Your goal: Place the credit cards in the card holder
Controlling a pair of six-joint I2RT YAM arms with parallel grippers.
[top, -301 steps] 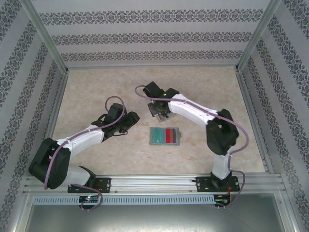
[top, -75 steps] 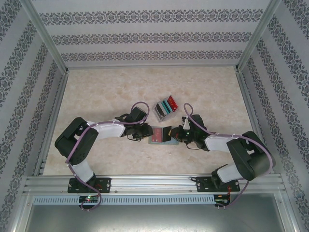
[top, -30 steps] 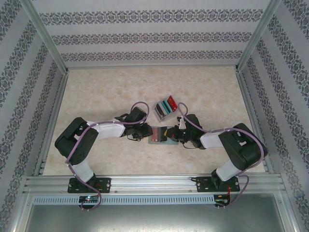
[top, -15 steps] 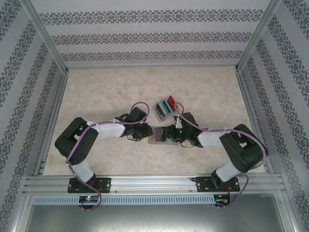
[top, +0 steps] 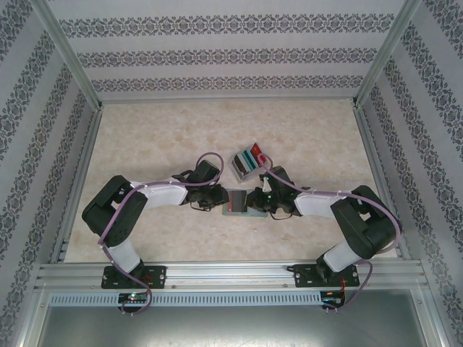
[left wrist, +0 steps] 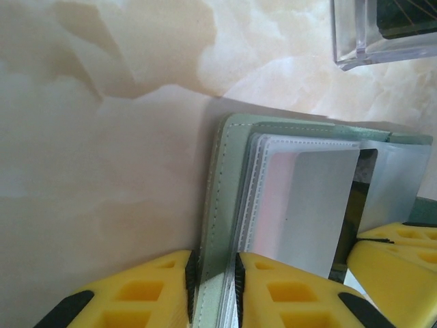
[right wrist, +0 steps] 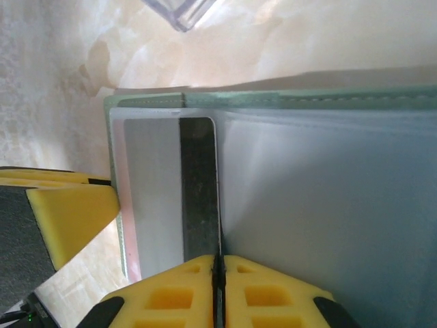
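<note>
Pale marbled table (top: 311, 137) spreads wide between aluminium rails (top: 81, 173) and patterned walls, and right in the middle of it lies the card holder (top: 236, 202), a grey-green wallet flat on the surface with open marble to the left, the right and toward the arm bases. One credit card (right wrist: 167, 191), pale with a dark stripe, sits in the holder's clear sleeve near its stitched edge. The right gripper (right wrist: 218, 263) has its yellow fingers (right wrist: 273, 287) pressed together on that card's thin edge, from the holder's right side. On the opposite side the left gripper (left wrist: 213, 270) is clamped over the holder's green cover, one finger (left wrist: 153, 287) on the table side and the other on the sleeves. Both grippers crowd the wallet, so the close room is tight there. Just beyond the holder, apart from it, stands a clear tray (top: 239, 164) holding more credit cards (top: 252, 155), red and teal among them. Past the tray, the table runs open to the far rail.
</note>
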